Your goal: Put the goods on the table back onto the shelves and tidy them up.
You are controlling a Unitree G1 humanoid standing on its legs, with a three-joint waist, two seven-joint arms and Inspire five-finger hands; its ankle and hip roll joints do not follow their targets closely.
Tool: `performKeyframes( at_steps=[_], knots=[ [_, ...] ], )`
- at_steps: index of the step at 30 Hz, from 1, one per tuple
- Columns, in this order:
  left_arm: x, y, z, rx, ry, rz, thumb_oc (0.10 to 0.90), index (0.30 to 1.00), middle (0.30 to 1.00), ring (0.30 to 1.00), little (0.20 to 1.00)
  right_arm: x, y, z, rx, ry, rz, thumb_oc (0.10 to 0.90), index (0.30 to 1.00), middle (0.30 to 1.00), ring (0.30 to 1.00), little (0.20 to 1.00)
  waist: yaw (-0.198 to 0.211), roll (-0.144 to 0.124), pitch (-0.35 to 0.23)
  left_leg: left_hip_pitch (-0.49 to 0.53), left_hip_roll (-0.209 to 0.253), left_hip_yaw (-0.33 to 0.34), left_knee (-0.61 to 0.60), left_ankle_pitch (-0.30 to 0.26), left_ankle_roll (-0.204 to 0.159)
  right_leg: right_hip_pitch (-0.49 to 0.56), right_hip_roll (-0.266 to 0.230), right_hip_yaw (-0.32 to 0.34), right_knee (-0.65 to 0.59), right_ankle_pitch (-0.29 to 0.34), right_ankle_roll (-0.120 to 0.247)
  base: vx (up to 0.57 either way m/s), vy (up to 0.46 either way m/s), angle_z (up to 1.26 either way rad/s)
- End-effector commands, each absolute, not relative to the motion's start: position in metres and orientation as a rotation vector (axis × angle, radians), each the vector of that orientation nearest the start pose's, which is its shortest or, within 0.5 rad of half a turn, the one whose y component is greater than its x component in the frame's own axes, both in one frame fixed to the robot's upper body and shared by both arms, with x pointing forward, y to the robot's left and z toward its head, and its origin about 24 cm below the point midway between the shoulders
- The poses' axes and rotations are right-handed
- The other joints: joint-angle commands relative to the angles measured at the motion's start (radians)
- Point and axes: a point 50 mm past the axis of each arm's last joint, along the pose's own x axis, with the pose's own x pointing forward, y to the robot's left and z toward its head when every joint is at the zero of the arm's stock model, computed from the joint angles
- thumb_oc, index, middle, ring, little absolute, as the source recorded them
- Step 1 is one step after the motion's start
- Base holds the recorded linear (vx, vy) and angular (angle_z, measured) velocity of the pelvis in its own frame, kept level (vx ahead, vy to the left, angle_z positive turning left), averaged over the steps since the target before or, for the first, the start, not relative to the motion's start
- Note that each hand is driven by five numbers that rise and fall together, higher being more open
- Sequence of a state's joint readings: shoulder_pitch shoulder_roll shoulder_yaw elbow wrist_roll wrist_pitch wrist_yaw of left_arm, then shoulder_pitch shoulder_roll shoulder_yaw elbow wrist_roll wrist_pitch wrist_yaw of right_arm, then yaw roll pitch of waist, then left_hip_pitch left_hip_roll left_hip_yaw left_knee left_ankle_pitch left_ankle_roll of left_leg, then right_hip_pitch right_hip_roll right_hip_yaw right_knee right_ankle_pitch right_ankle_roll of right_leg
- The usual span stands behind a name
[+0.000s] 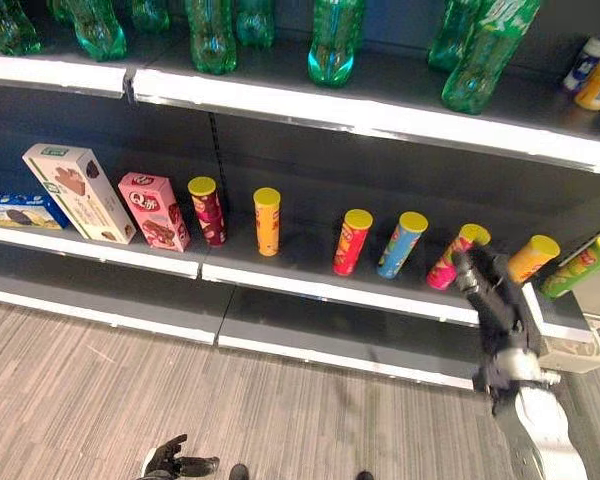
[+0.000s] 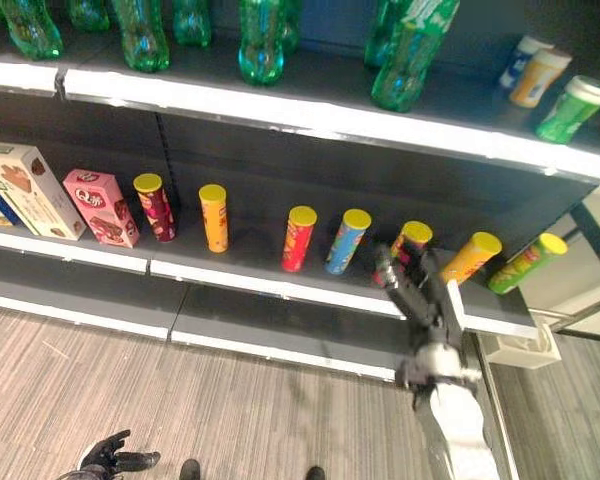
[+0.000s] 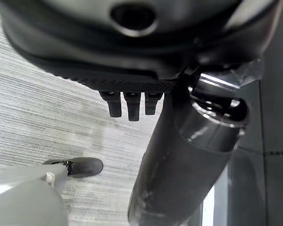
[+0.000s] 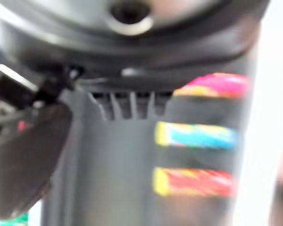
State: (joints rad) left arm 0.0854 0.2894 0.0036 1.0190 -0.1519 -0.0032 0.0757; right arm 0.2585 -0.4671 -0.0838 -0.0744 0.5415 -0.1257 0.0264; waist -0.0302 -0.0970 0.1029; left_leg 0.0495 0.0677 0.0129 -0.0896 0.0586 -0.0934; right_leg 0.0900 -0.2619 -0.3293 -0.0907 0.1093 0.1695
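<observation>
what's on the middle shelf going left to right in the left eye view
blue box → tall white box → pink box → dark red can → orange can → red can → blue can → pink can, with the right hand reaching beside it → orange tilted can → green can

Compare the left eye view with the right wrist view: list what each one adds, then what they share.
Left eye view adds the green bottles on the upper shelf, the snack boxes, the orange tube, and the left hand hanging low and open. Right wrist view adds a close, blurred look along the fingers. Both show the right hand, open, reaching towards the pink tube, with the blue tube and the red tube beside it.
</observation>
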Motion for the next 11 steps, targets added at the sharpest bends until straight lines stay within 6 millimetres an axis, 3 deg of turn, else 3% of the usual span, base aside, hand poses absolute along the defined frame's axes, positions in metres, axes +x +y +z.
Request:
performKeyframes(
  at_steps=[1,3,4,5,6,8,9,10,11],
  knots=[
    [0.117,0.279,-0.133,0.231,1.006,0.267,0.8,0.9,0.9,0.9,0.9,0.209,-0.265,0.066,0.002,-0.037,0.085,0.8,0.9,0.9,0.9,0.9,0.011,0.024,-0.049,0.008,0.046,0.048,0.002,-0.023,-0.026,0.002,-0.03,-0.015,0.047,-0.001,0.043,0.03,-0.006,-0.09],
    [0.118,0.276,-0.133,0.228,0.992,0.254,0.8,0.9,0.9,0.9,0.9,0.197,-0.27,0.025,0.049,0.136,0.043,0.8,0.9,0.9,0.9,0.9,0.01,0.025,-0.052,0.014,0.046,0.05,0.002,-0.025,-0.025,0.007,-0.03,-0.014,0.046,-0.002,0.042,0.02,-0.001,-0.05],
    [0.118,0.276,-0.133,0.228,0.992,0.255,0.8,0.9,0.9,0.9,0.9,0.197,-0.27,0.025,0.049,0.135,0.043,0.8,0.9,0.9,0.9,0.9,0.01,0.025,-0.051,0.014,0.046,0.051,0.002,-0.025,-0.025,0.008,-0.03,-0.014,0.046,-0.002,0.042,0.01,-0.004,-0.04],
    [0.118,0.276,-0.133,0.228,0.986,0.248,0.8,0.9,0.9,0.9,0.9,0.19,-0.27,0.012,0.047,0.201,0.053,0.8,0.9,0.9,0.9,0.9,0.01,0.024,-0.052,0.016,0.047,0.052,0.002,-0.026,-0.025,0.009,-0.03,-0.011,0.044,-0.001,0.043,0.02,-0.003,-0.04],
    [0.147,0.277,-0.123,0.194,0.931,0.245,0.8,0.9,0.9,0.9,0.9,0.176,-0.271,-0.025,-0.037,0.401,0.061,0.8,0.9,0.9,0.9,0.9,-0.005,0.026,-0.062,0.023,0.048,0.065,0.002,-0.029,-0.024,0.004,-0.029,0.0,0.044,-0.001,0.043,0.02,-0.008,-0.05],
    [0.116,0.28,-0.133,0.189,0.981,0.248,0.8,0.9,0.9,0.9,0.9,0.149,-0.269,-0.062,-0.008,0.569,0.009,0.8,0.9,0.9,0.9,0.9,0.012,0.018,-0.058,0.024,0.047,0.056,0.002,-0.028,-0.025,0.012,-0.027,-0.007,0.04,-0.005,0.044,0.01,-0.018,-0.23],
    [0.119,0.281,-0.119,0.179,0.887,0.231,0.8,0.9,0.9,0.9,0.9,0.135,-0.276,-0.071,-0.001,0.614,-0.046,0.8,0.9,0.9,0.9,0.9,0.024,0.021,-0.053,0.024,0.046,0.047,0.002,-0.03,-0.022,0.019,-0.028,-0.016,0.039,-0.006,0.045,0.0,-0.013,-0.18],
    [0.119,0.281,-0.119,0.179,0.887,0.231,0.8,0.9,0.9,0.9,0.9,0.135,-0.276,-0.071,-0.001,0.614,-0.046,0.8,0.9,0.9,0.9,0.9,0.024,0.021,-0.053,0.024,0.046,0.047,0.002,-0.03,-0.022,0.019,-0.028,-0.016,0.039,-0.006,0.045,0.0,0.0,0.0],
    [0.085,0.27,-0.134,0.198,0.983,0.221,0.8,0.9,0.9,0.9,0.9,0.099,-0.264,-0.115,-0.016,0.847,-0.11,0.8,0.9,0.9,0.9,0.9,0.034,0.024,-0.044,0.025,0.045,0.039,0.002,-0.028,-0.019,0.025,-0.032,-0.022,0.041,-0.005,0.05,-0.02,-0.008,0.15]
  ],
)
